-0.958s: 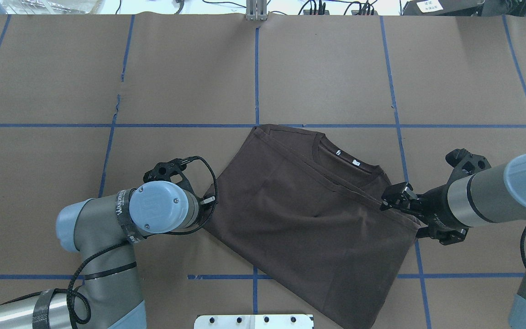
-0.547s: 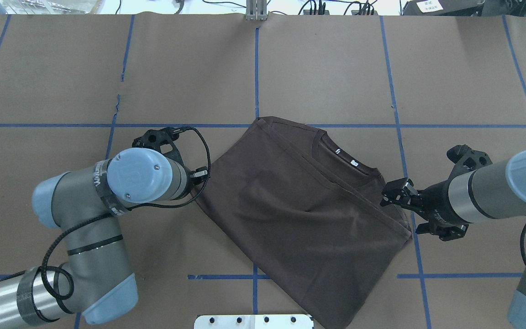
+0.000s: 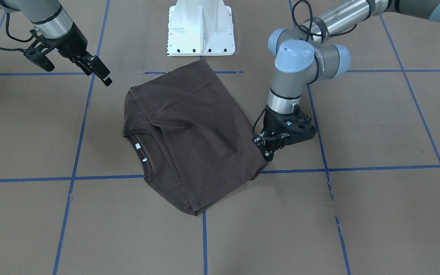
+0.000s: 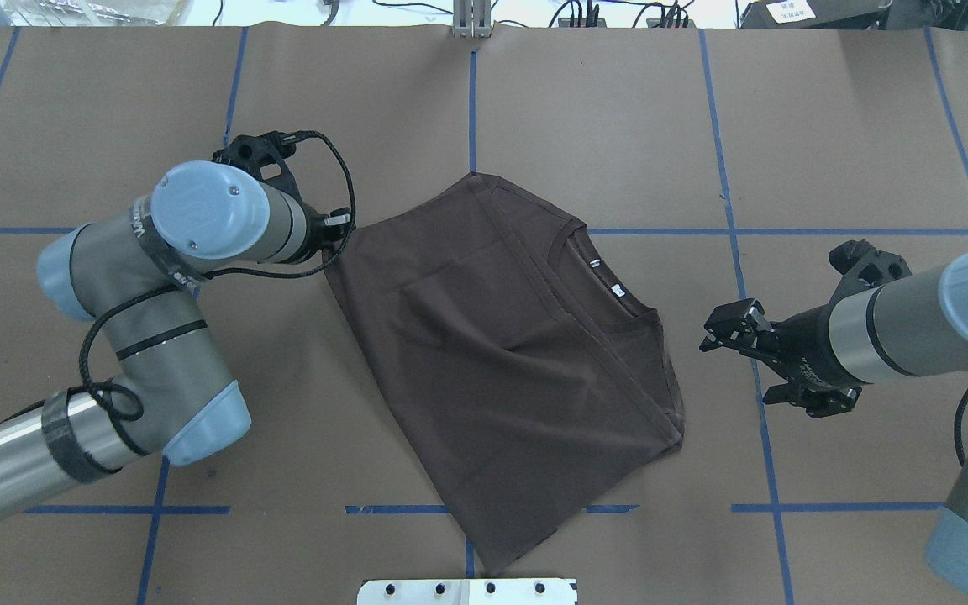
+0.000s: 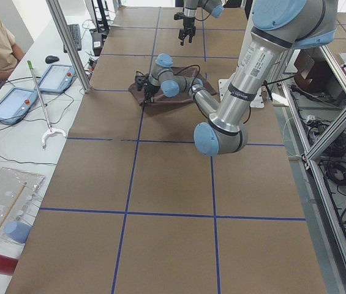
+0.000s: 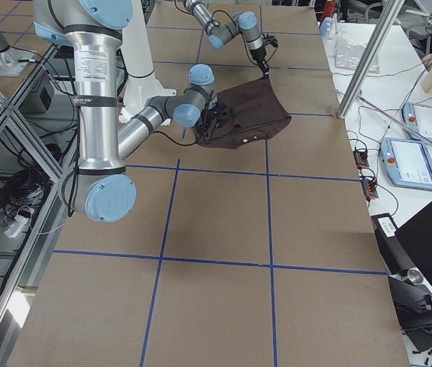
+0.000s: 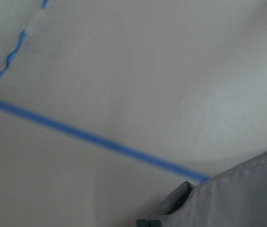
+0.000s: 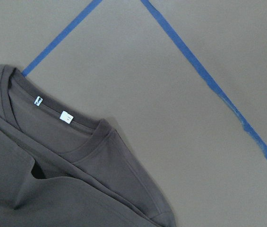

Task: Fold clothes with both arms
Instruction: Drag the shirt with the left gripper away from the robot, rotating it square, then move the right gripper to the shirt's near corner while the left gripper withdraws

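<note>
Brown paper across the worktop (image 4: 602,109), ruled into squares by blue tape (image 4: 473,101). Near the middle, just ahead of the white base (image 3: 201,26), a dark brown shirt (image 4: 492,370), lifted at its far left corner and folded over on itself, collar (image 8: 52,109) and two white tags (image 8: 66,116) bared along one long edge. Long axis on a slant, from the far left corner toward the near right, across the tape grid rather than along it. At that far left corner, the left claw (image 3: 269,151), pointed down at a slant, tips meeting the hem and, judging by the front view, pinched shut on the cloth; hidden under its own wrist from overhead. Off the opposite, collar-side edge, the right claw (image 4: 728,329), clear of the cloth, jaws parted and holding nothing, a strip of bare paper between it and the nearest shoulder. Left arm plainly the nearer, already in touch. Right arm in need of a reach toward its own left, to the collar edge, before any two-handed fold. Probably a squaring-up of the shirt in hand, with more folds to come.
</note>
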You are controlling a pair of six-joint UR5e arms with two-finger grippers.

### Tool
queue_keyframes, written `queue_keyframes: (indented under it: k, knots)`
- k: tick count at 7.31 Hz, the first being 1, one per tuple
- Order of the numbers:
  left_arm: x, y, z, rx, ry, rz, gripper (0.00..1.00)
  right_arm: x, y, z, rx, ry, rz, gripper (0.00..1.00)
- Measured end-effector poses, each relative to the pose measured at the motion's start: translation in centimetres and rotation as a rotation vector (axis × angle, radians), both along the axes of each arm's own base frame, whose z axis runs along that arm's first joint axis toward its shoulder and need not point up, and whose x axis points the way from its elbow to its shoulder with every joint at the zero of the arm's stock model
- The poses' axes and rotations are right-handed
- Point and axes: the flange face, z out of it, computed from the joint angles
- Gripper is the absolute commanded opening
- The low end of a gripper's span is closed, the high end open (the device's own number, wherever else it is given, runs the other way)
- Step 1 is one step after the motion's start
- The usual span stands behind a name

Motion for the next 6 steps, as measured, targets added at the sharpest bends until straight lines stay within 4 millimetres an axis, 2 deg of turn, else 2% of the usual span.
queue_keyframes:
  k: [1, 2, 3, 5, 6]
  knots:
    - [1.1, -5.1, -0.2, 0.021, 0.025, -0.021, 0.21, -0.3, -0.6, -0.7, 0.008, -0.011, 0.008, 1.00]
    - [1.7, -8.4, -0.4, 0.039, 0.040, -0.027, 0.41, -0.5, -1.2, -1.2, 0.016, -0.020, 0.016, 1.00]
    - [1.9, -10.0, -0.5, 0.051, 0.049, -0.029, 0.48, -0.9, -1.8, -1.8, 0.025, -0.029, 0.025, 1.00]
    - [1.1, -10.2, -1.7, 0.079, 0.075, -0.028, 0.50, -3.6, -3.7, -3.4, 0.046, -0.042, 0.043, 1.00]
    - [-0.7, -8.5, -2.1, 0.095, 0.118, -0.015, 0.50, -5.9, -3.7, -4.0, 0.056, -0.041, 0.032, 1.00]
